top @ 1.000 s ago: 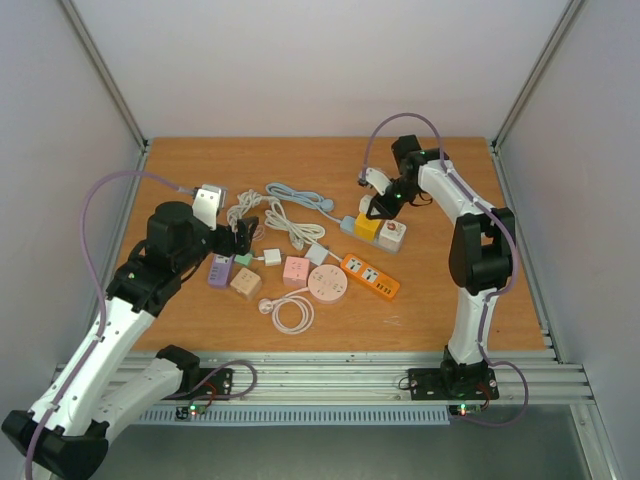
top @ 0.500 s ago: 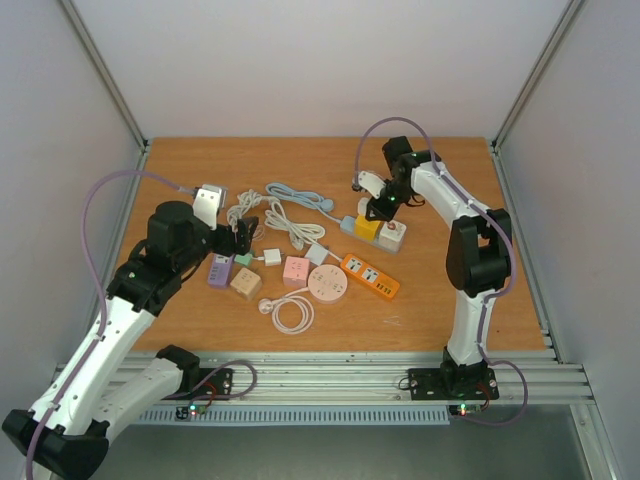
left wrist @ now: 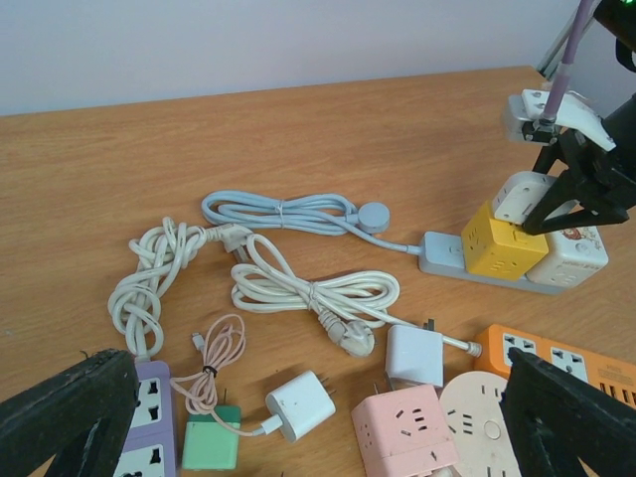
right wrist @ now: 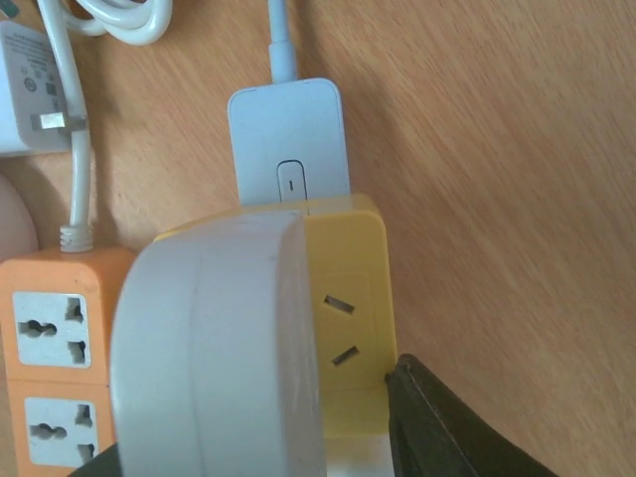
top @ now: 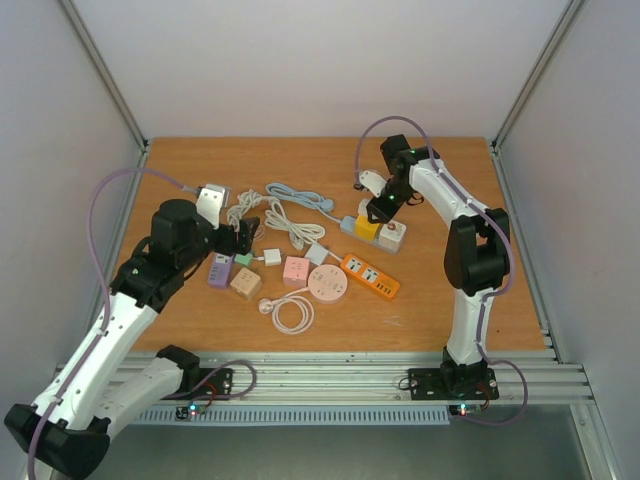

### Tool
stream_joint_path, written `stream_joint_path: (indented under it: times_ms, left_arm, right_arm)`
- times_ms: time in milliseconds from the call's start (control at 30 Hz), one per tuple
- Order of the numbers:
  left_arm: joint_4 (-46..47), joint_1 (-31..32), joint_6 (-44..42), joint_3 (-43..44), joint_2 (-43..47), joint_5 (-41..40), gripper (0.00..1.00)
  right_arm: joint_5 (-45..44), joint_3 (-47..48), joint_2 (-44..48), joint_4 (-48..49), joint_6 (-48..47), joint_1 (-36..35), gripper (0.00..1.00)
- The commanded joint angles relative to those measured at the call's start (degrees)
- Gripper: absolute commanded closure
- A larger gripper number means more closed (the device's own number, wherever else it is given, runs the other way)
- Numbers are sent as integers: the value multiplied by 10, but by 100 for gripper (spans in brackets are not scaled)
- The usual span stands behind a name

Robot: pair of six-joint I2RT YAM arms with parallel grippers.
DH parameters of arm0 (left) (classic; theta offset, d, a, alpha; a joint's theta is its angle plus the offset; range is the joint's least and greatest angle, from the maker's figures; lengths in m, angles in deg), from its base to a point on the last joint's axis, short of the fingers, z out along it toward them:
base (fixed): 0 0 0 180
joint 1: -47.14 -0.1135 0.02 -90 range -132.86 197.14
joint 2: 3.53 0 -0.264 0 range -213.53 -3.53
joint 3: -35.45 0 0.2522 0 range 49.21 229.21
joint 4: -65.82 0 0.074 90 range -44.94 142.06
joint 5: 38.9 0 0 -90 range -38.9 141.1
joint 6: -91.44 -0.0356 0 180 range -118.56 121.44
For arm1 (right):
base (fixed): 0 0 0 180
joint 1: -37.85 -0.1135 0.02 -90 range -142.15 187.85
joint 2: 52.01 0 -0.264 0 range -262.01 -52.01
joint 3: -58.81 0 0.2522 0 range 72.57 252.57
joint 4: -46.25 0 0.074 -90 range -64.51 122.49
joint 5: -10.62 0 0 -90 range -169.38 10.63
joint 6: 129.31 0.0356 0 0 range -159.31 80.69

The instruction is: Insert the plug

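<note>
1. Locate the rounded grey-white plastic plug (left wrist: 519, 197). It sits on top of the yellow cube socket (left wrist: 494, 241), pressed against the cube's upper face. How deeply its pins are seated is hidden.
2. Note that the yellow cube socket stands on a flat pale grey power strip (left wrist: 442, 255), beside a cream cube socket (left wrist: 571, 253) with a colourful sticker. You cannot read the sticker.
3. Check the right gripper (top: 378, 208). Its black fingers (right wrist: 437, 427) stand on either side of the plug. You cannot tell whether they press it or stand clear.
4. In the right wrist view, find the strip's white end, which carries a small rocker switch marked with a single short line (right wrist: 289, 185).
5. Observe the orange power strip (right wrist: 45, 338) just beside the yellow cube, and a white adapter (right wrist: 25, 84) whose fine print is too small to read.
6. Check the left gripper (top: 245, 232). Its jaws stand wide apart and hold nothing, above the cables on the wooden table (left wrist: 298, 129), well apart from the plug.
</note>
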Motion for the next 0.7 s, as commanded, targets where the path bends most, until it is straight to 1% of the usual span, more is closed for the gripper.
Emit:
stream_joint_path:
  times_ms: [0,367,467,567,600,667]
  left_arm:
    - [22,-2,-8,-2,-6,3,0]
    - [22,-2,-10,-3,-3,7,1]
    - [22,-3,-11,-4,-4,11,0]
    - [22,-3,-12,-4,-2,11,1]
    - [22,-3,-13,-4,-3,11,1]
    - [21,-3,-13,-4,-3,12,1]
  right_arm:
    - [-8,9,19,-14,17,-3,59]
    - [26,16,41,1,21,-3,61]
    - [25,14,44,7,20,-3,64]
    - [25,12,42,8,18,-3,70]
    - [25,11,41,8,17,-3,73]
    - [25,9,39,8,14,-3,82]
